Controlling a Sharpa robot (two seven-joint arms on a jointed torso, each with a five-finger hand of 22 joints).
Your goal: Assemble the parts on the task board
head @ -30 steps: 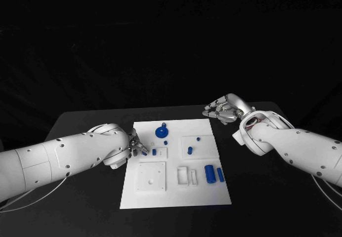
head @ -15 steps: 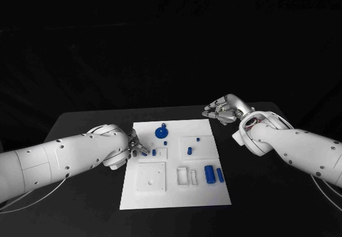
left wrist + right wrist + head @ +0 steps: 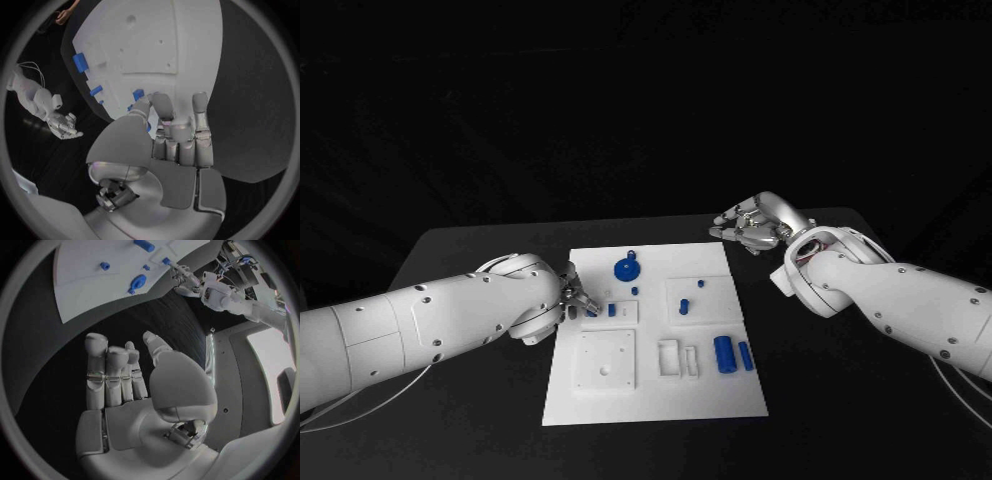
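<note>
Left fingers [image 3: 164,107]: curled down onto the board's left edge, tips at a small blue part [image 3: 609,309]; whether they pinch it cannot be told.
Right fingers [image 3: 106,365]: half curled and side by side, a little apart from the thumb, holding nothing.
Left hand [image 3: 577,298]: low over the board's left rim, about level with the small square block.
Right hand [image 3: 756,225]: above the black counter [image 3: 473,250], just past the board's far right corner, apart from the board.
Board [image 3: 661,395]: white plate in the middle of the counter, long side running away from the robot.
Round part [image 3: 629,267]: blue disc with a knob, near the board's far edge, left of centre.
Peg [image 3: 685,305]: short blue piece on the square block in the board's right half, with a smaller blue bit [image 3: 697,282] just beyond it.
Cylinder [image 3: 724,352]: larger blue piece lying near the right edge, a thin blue bar [image 3: 746,354] just beside it.
White blocks [image 3: 679,357]: two upright pale pieces left of the cylinder.
Plate recess [image 3: 607,358]: square white block in the near left part, holes in its face.
</note>
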